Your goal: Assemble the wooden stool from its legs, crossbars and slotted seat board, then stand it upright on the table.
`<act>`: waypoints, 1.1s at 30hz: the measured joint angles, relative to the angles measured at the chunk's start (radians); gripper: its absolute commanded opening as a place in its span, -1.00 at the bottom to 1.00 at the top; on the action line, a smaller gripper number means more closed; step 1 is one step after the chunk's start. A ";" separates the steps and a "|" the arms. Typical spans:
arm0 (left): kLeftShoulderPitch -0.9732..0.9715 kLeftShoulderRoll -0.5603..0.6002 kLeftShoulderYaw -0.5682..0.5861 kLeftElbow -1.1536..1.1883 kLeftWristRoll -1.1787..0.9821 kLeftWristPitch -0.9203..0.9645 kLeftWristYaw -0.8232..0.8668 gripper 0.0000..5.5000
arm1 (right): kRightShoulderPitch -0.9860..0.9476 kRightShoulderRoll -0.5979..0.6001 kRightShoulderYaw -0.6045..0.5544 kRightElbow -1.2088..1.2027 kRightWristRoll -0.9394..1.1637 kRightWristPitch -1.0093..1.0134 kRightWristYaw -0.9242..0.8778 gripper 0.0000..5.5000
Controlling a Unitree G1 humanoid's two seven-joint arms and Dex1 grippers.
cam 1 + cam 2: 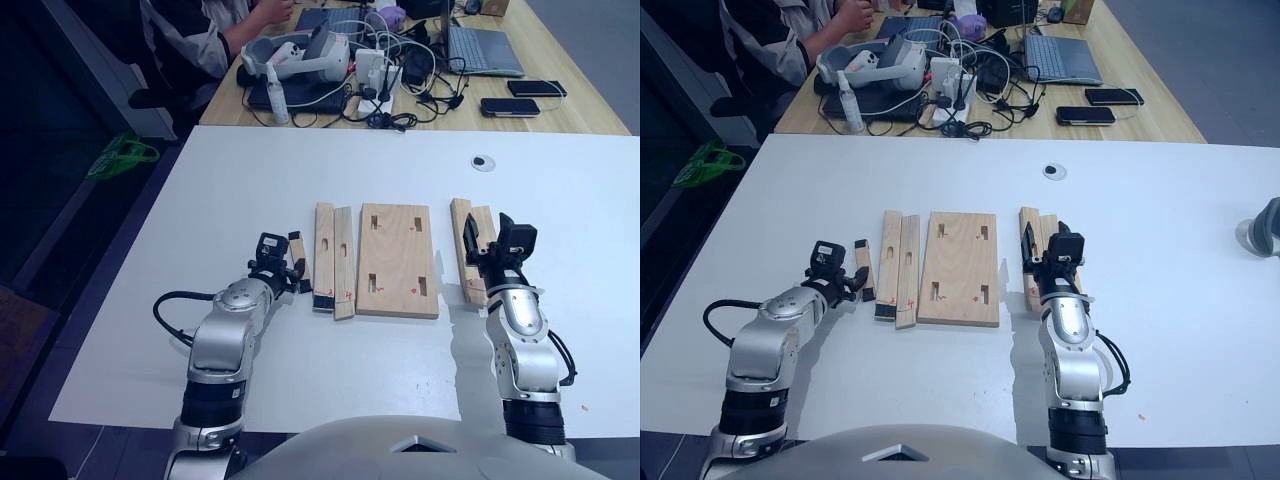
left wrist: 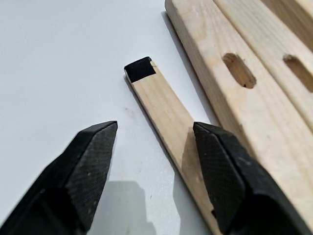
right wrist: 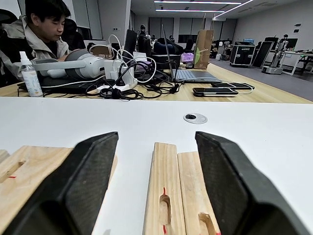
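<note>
The left gripper point(image 2: 154, 133) is held wide open and empty over the short black-tipped pale wooden crossbar point(image 2: 159, 103) left of centre, likely lined up for grabbing, and the right gripper point(image 3: 156, 139) is parked open and empty above the slotted pale wooden legs point(image 3: 168, 171) at centre-right.

1. No word can be read for certain anywhere.
2. The slotted seat board point(image 1: 398, 260) has small red pen marks beside its slots, too small to tell as characters.
3. The legs point(image 1: 333, 262) to its left carry similar red marks near their near ends, one legible as a 4.
4. The right-hand leg point(image 3: 164, 196) shows short red strokes by its slot.
5. The spray bottle point(image 3: 29, 76) has a label whose print is too small to read.
</note>
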 measured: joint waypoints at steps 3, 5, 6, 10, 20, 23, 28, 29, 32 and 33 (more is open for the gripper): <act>-0.024 -0.045 0.018 -0.008 -0.022 0.048 0.019 0.04 | 0.000 0.000 -0.003 0.000 0.000 0.001 0.000 0.07; -0.028 -0.062 0.018 -0.011 -0.024 0.092 0.040 0.04 | 0.000 0.000 -0.005 0.000 0.000 0.001 0.000 0.07; -0.024 -0.057 0.011 -0.011 -0.017 0.106 0.045 0.04 | 0.000 0.000 -0.005 0.000 0.000 0.002 0.000 0.07; -0.002 -0.022 -0.030 -0.021 0.003 0.128 0.062 0.04 | -0.001 -0.001 -0.007 -0.001 0.000 0.008 0.000 0.07; 0.038 0.052 -0.036 -0.054 0.001 0.120 0.035 -0.38 | -0.005 -0.004 -0.016 -0.021 0.007 0.028 0.000 0.07; 0.045 0.091 -0.014 -0.041 0.000 0.100 0.015 -0.50 | -0.019 -0.008 -0.027 -0.021 0.008 0.030 0.000 0.07; 0.042 0.151 0.014 0.020 0.012 -0.002 -0.002 -0.53 | -0.075 -0.012 -0.065 -0.023 0.042 0.068 -0.002 0.07; 0.026 0.176 0.027 0.043 0.026 -0.060 -0.001 -0.53 | -0.109 -0.016 -0.092 -0.021 0.077 0.092 -0.001 0.07; -0.127 0.258 0.055 0.075 0.047 -0.297 -0.032 -0.53 | -0.271 -0.057 -0.201 -0.007 0.272 0.222 0.051 0.07; -0.192 0.271 0.054 0.084 0.047 -0.388 -0.061 -0.53 | -0.335 -0.082 -0.242 0.003 0.370 0.286 0.087 0.07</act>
